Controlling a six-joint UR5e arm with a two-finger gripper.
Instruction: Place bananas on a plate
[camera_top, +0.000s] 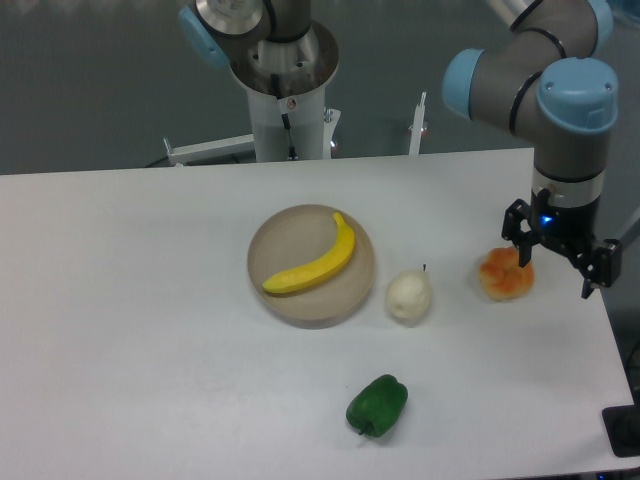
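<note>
Bananas (312, 264): one curved yellow fruit, resting inside the plate (282, 236), lying diagonally from lower left to upper right. Plate round, shallow, beige-tan, near the middle of the white table (120, 320). No brand, label or writing legible anywhere. Just right of the plate, a pale pear (409, 297), stem up. Below and between them, toward the front edge, a green bell pepper (377, 405). Farther right, a golden-brown lumpy bread roll, partly behind the gripper (556, 268). Fingers spread wide apart, holding nothing, one fingertip just over the bread roll, near the table's right edge.
</note>
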